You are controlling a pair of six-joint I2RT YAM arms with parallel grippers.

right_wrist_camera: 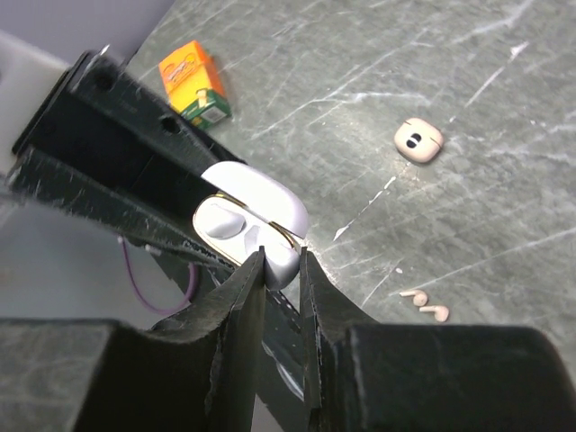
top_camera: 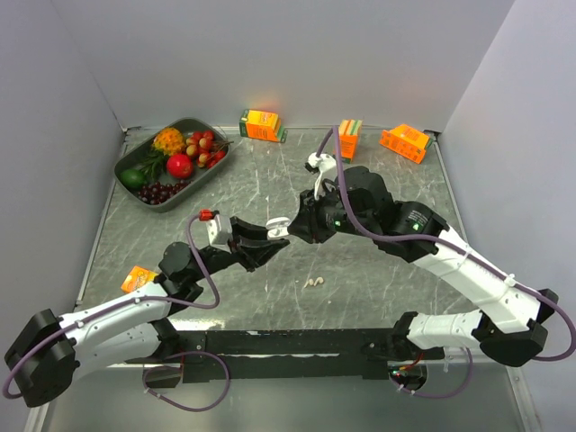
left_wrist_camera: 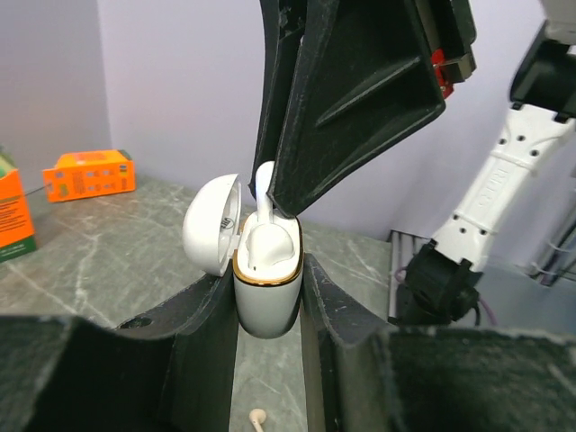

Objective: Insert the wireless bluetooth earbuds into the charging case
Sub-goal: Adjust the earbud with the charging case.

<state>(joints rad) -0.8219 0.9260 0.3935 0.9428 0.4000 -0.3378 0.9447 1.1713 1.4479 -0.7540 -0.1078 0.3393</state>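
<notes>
The left claw pinches the open case upright. The right claw, fingers nearly together, grips an earbud at its tips, just above the case's socket. Risk: a tilted stem catches the rim, or pushing twists the case loose. Other earbuds lie on the table beneath.

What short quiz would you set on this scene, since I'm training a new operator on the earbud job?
1. Which pincer holds the charging case: A left, B right, C neither?
2. True or false: the case's lid is shut.
3. Fill in: the right pincer grips a white ___ at the case's open top.
Key: 1 A, the left pincer; 2 false, it stands open; 3 earbud.
</notes>
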